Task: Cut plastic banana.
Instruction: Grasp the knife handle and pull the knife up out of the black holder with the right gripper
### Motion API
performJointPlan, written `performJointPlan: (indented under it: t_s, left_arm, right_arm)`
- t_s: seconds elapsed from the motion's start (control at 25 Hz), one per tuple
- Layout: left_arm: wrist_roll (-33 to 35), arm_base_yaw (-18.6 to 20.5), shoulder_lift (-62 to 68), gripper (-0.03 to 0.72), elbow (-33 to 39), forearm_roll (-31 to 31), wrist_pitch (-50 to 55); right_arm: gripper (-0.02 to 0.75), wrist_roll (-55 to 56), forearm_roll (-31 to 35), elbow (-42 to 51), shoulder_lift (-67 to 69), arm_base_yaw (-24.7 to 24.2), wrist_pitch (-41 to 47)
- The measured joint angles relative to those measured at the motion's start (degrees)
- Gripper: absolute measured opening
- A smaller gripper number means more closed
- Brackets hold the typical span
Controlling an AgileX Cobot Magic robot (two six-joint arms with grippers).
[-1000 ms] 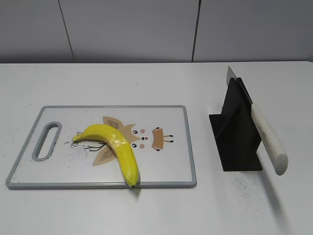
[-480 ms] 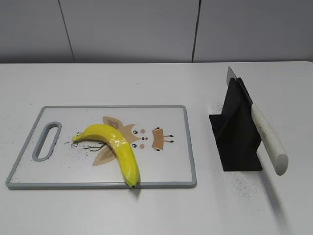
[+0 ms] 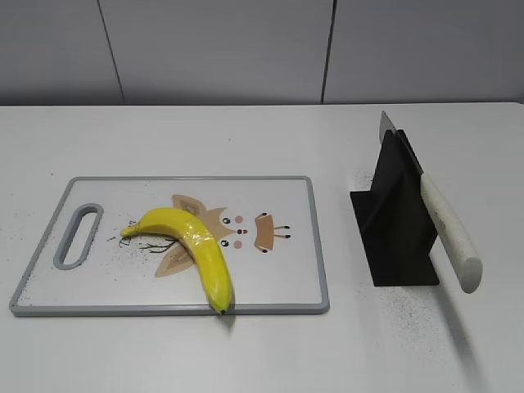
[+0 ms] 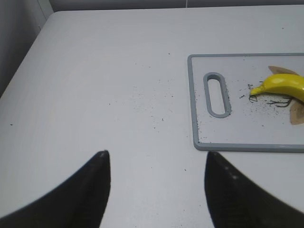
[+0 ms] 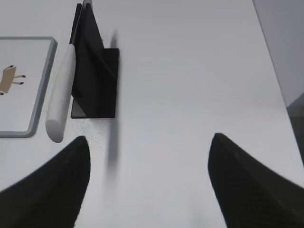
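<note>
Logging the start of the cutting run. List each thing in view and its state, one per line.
plastic banana: whole, uncut, lying on the board.
cutting board: flat on the table.
knife: resting in its black stand, unheld.
left claw: open, empty.
right claw: open, empty.

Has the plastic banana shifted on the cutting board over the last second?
No. The plastic banana lies at the same spot against the cutting board, tip at its front rim.
</note>
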Motion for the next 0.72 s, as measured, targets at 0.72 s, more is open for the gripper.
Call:
performJointPlan:
  t_s: [0.72]
  left_arm:
    - [0.00, 0.00, 0.00, 0.585, 0.00, 0.00, 0.00]
  right_arm:
    - [0.581, -0.15, 2.72, -12.91, 38.42, 12.84, 6.51]
